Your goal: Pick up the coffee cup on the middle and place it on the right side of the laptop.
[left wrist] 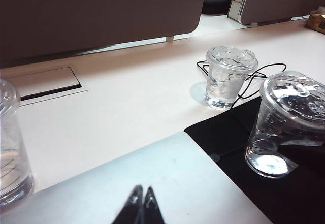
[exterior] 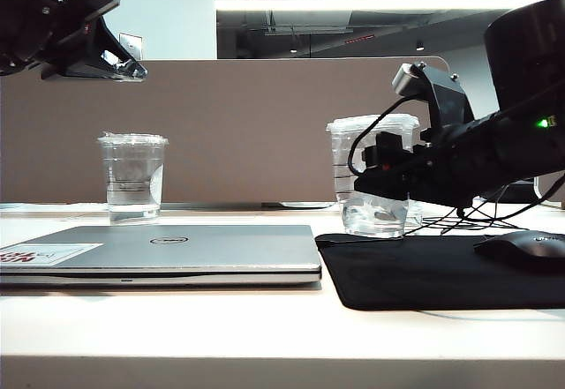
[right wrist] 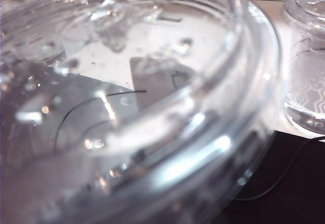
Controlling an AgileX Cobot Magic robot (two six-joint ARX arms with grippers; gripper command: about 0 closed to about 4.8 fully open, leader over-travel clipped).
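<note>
The coffee cup (exterior: 375,217) is a clear lidded cup with some water in it. It sits low over the far left part of the black mat (exterior: 424,274), just right of the silver Dell laptop (exterior: 168,248). My right gripper (exterior: 371,182) reaches in from the right and is shut across the cup's middle. In the right wrist view the coffee cup (right wrist: 142,107) fills the picture and hides the fingers. In the left wrist view the coffee cup (left wrist: 287,117) is over the mat (left wrist: 304,198) beside the laptop (left wrist: 167,183). My left gripper (left wrist: 141,197) is shut and empty, high above the laptop lid.
A ringed clear cup (exterior: 132,177) stands behind the laptop on the left. A short cup with a crinkled lid (left wrist: 229,76) stands farther back among black cables (exterior: 459,221). A black mouse (exterior: 521,250) lies on the mat's right. A brown partition (exterior: 247,124) closes the back.
</note>
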